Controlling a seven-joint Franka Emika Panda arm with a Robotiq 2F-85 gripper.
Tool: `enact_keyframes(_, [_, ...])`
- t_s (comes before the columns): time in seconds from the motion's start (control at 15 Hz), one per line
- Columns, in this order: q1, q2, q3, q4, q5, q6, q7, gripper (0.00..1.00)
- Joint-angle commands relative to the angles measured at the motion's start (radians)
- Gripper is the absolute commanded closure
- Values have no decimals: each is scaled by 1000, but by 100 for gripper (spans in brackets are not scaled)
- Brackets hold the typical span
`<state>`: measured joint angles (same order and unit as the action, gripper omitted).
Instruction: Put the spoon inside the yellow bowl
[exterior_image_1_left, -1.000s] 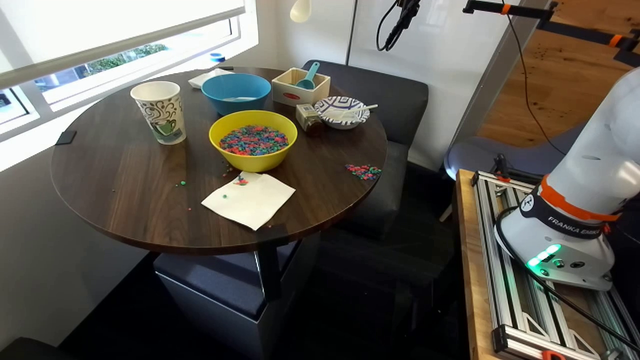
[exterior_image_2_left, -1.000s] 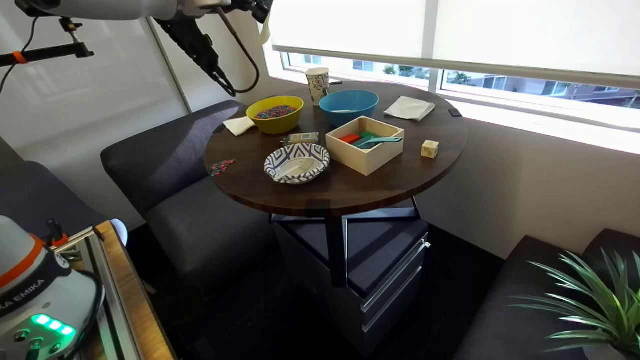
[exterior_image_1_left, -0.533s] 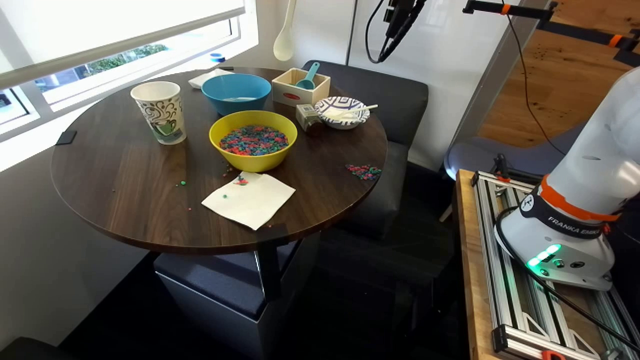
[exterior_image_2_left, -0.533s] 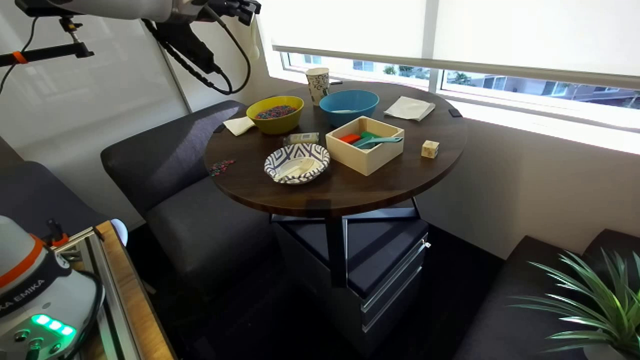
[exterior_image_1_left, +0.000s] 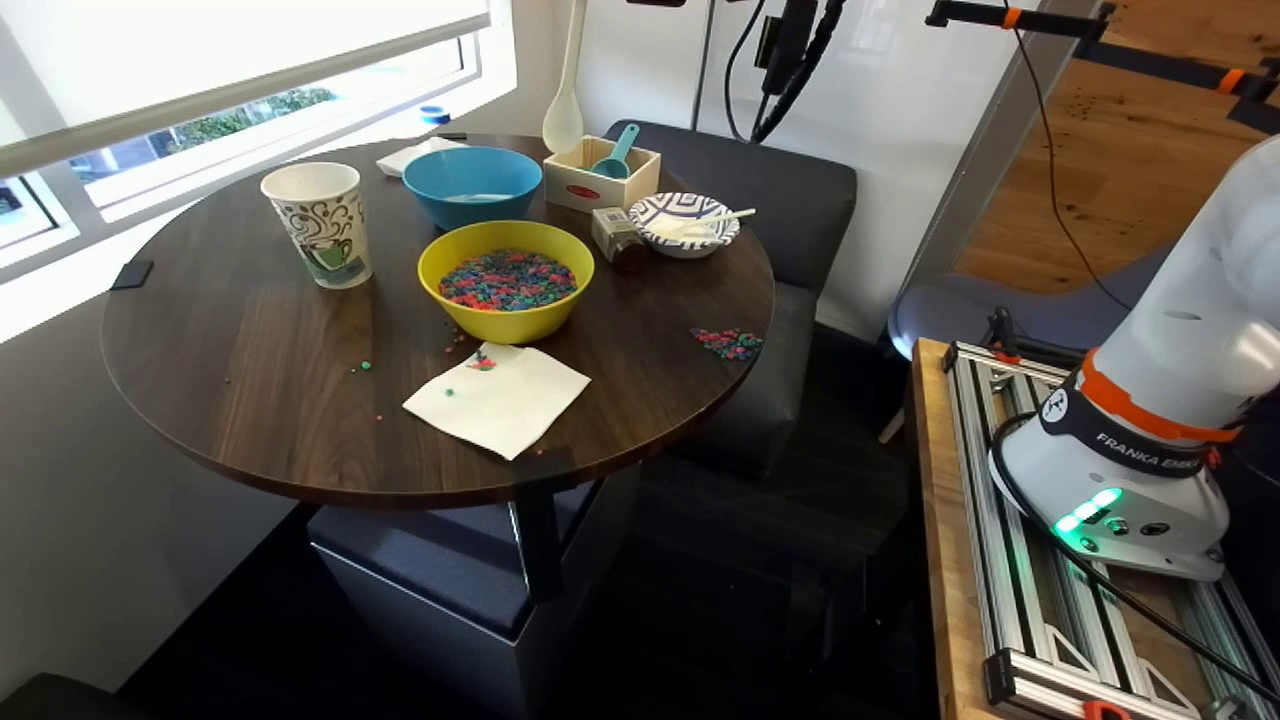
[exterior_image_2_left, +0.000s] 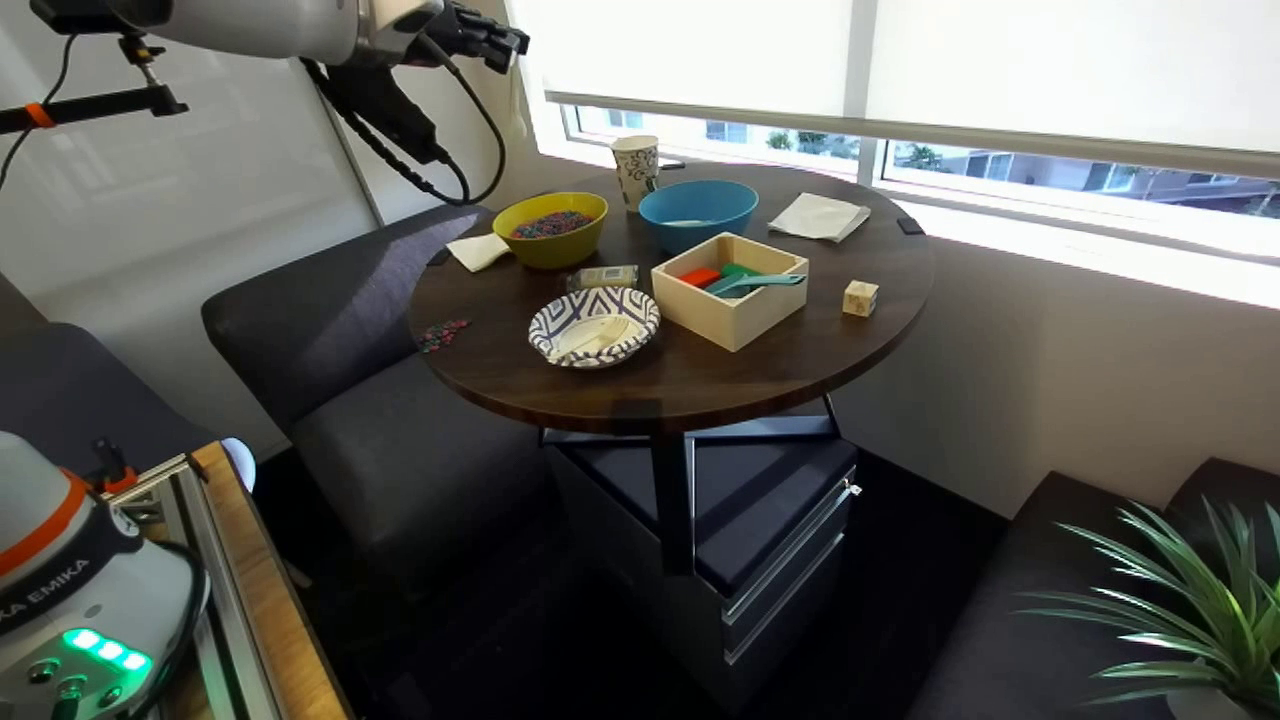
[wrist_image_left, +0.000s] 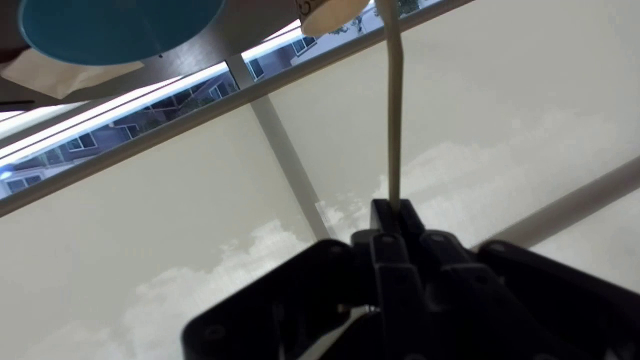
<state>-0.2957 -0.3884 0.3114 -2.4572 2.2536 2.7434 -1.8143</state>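
My pincer (wrist_image_left: 396, 212) is closed tight on the spoon (exterior_image_1_left: 563, 122), grasp done, but it hangs outside the yellow bowl (exterior_image_1_left: 510, 326), so lowering it in is left.

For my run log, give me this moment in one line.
gripper: closed on spoon | spoon: aloft, head down | yellow bowl: holds colored bits | placement: pending

1 gripper (wrist_image_left: 395, 204), 1 spoon (exterior_image_1_left: 563, 118) clamped in it. Lower than the gripper: 1 table (exterior_image_1_left: 250, 370), 1 yellow bowl (exterior_image_1_left: 507, 327), 1 blue bowl (exterior_image_2_left: 690, 238), 1 patterned bowl (exterior_image_2_left: 555, 320) (3 total), 1 cup (exterior_image_1_left: 322, 228), 2 napkins (exterior_image_1_left: 505, 405), 1 jar (exterior_image_1_left: 612, 228), 1 block (exterior_image_2_left: 860, 298), 1 plant (exterior_image_2_left: 1195, 615), 1 wooden box (exterior_image_2_left: 700, 310) with at least 1 scoop (exterior_image_1_left: 612, 168) in it. Pellets (exterior_image_1_left: 507, 282): many, too small to count.
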Motion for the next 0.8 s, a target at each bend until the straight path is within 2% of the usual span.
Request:
enact_keyframes(0.0, [-35, 169, 68, 81, 108, 80, -70, 99])
enact_keyframes(0.13, [-59, 249, 104, 126, 198, 100, -150, 99])
enact_keyframes(0.33, [-88, 353, 114, 204, 335, 139, -272, 99])
enact_keyframes(0.47, [-126, 382, 100, 252, 263, 184, -226, 99])
enact_keyframes(0.73, [-124, 438, 98, 329, 255, 270, -242, 99])
